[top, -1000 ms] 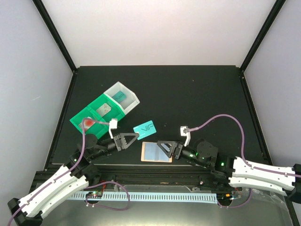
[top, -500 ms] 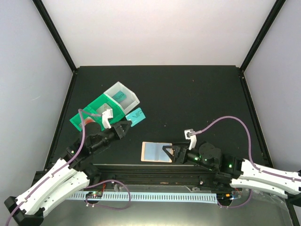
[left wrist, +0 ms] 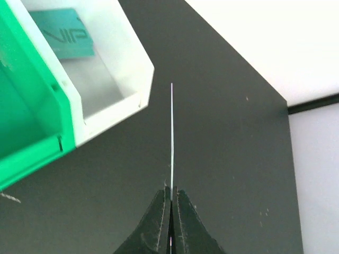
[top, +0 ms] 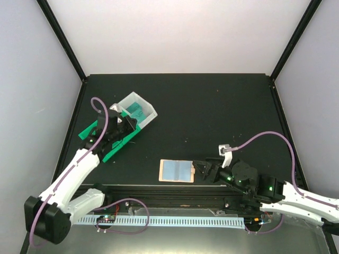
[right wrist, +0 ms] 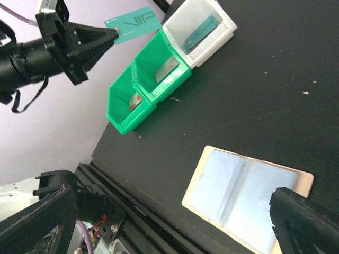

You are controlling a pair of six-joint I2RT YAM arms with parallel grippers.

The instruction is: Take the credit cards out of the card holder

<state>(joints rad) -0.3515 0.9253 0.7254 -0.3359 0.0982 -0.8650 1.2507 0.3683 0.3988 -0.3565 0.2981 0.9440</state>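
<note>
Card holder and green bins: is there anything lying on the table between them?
Nothing: the right wrist view shows only bare black table with a few pale specks between the card holder and the green bins.

Black matte tabletop (top: 222, 111) fills the middle of the top view, scattered with a few pale specks. Lower centre, close to the near edge, the card holder (top: 176, 170) lies open and flat, its peach-tan rim around two pale blue panels, well apart from the bins. Over at the left, a diagonal row of containers: the green bins (right wrist: 143, 87) sit side by side, and the white bin (top: 147, 109) butts right against their upper-right end. In the top view much of the green pair is hidden under an arm. The upper right of the tabletop shows only bare black surface.
</note>
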